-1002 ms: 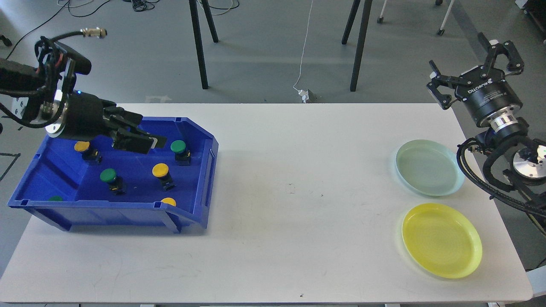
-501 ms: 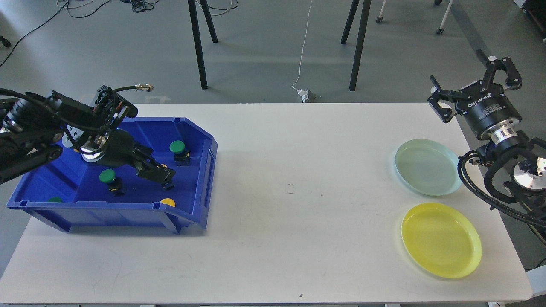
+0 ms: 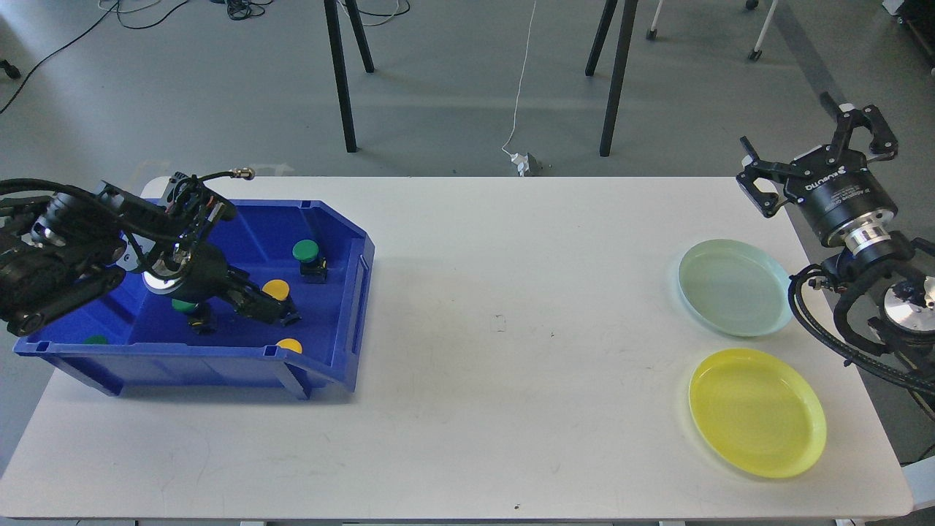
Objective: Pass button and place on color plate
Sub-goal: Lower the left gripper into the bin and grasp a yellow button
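Observation:
A blue bin (image 3: 343,314) at the table's left holds several push buttons: a green one (image 3: 305,251), a yellow one (image 3: 276,289), another yellow one (image 3: 289,345) at the front wall, and a green one (image 3: 184,306) partly hidden under my arm. My left gripper (image 3: 272,310) is low inside the bin, right at the base of the middle yellow button. Its fingers are dark, and I cannot tell whether they grip. My right gripper (image 3: 803,139) is open and empty, raised past the table's right edge. A pale green plate (image 3: 734,287) and a yellow plate (image 3: 757,411) lie at the right.
The white table (image 3: 497,380) spans the view. A green button cap (image 3: 95,340) peeks over the bin's front left wall. Chair and stand legs (image 3: 340,80) and cables are on the floor behind the table. My right arm's cables (image 3: 840,329) hang beside the pale green plate.
My left gripper has come down from above the bin's back into the bin, reaching the middle yellow button. My right gripper has stayed raised and open, shifting only slightly.

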You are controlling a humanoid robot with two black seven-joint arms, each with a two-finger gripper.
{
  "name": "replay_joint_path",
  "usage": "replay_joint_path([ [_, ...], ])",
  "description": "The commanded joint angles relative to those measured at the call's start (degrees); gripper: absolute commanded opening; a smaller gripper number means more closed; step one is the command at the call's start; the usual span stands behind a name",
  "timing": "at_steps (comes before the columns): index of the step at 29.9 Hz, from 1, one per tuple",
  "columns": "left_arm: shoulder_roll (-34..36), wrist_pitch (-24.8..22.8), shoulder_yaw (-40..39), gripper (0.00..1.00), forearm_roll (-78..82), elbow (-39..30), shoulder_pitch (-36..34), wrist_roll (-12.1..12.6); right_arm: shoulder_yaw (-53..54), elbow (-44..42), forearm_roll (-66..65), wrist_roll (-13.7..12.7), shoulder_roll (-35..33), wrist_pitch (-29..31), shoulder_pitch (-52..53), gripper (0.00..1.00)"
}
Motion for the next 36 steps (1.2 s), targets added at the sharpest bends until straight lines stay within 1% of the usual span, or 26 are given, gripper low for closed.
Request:
replay_joint_path([
  [1,-2.36,0.0,-0.01,0.98,-0.11,3.34,0.82,-0.01,0.0,-0.01,0.01,0.0,-0.27,0.0,-0.36,1.0],
  [4,-3.77,0.0,-0.1,0.98,-0.2,5.72,1.79,-0.01,0.0,-0.1,0.01,0.0,-0.27,0.0,-0.62,1.0],
  [10,-4.56,0.0,-0.01,0.98,-1.69,7.12,2.67,-0.01,0.0,-0.1,0.01,0.0,-0.45,0.0,-1.15,1.0],
  [16,-6.84,0.0,-0.1,0.96,-2.04,10.2,2.93,-0.01,0.0,-0.1,0.01,0.0,-0.45,0.0,-1.41,1.0],
  [18,-7.11,0.0,-0.01,0.91,-3.0,10.55,3.2,-0.01,0.0,-0.01,0.01,0.0,-0.45,0.0,-1.85,1.0],
  [21,-7.2,0.0,-0.01,0.87,-3.8,10.55,3.9,-0.01,0.0,-0.01,0.01,0.0,-0.53,0.0,-2.11,1.0],
  [27,-7.9,0.14,-0.01,0.59,-3.8,12.4,4.43,-0.01,0.09,-0.1,0.01,0.0,-0.8,0.0,-2.55,1.0],
  [31,-8.52,1.46,-0.01,0.54,-4.76,14.07,4.69,-0.01,0.09,-0.1,0.01,0.0,-0.8,0.0,-2.82,1.0],
  [33,-8.52,1.55,-0.1,0.48,-5.29,14.07,4.69,-0.01,0.09,-0.1,0.01,0.0,-0.8,0.0,-2.82,1.0],
  [36,-8.52,1.55,-0.1,0.47,-5.82,14.07,4.69,-0.01,0.0,-0.01,0.01,0.0,-0.8,0.0,-2.91,1.0],
])
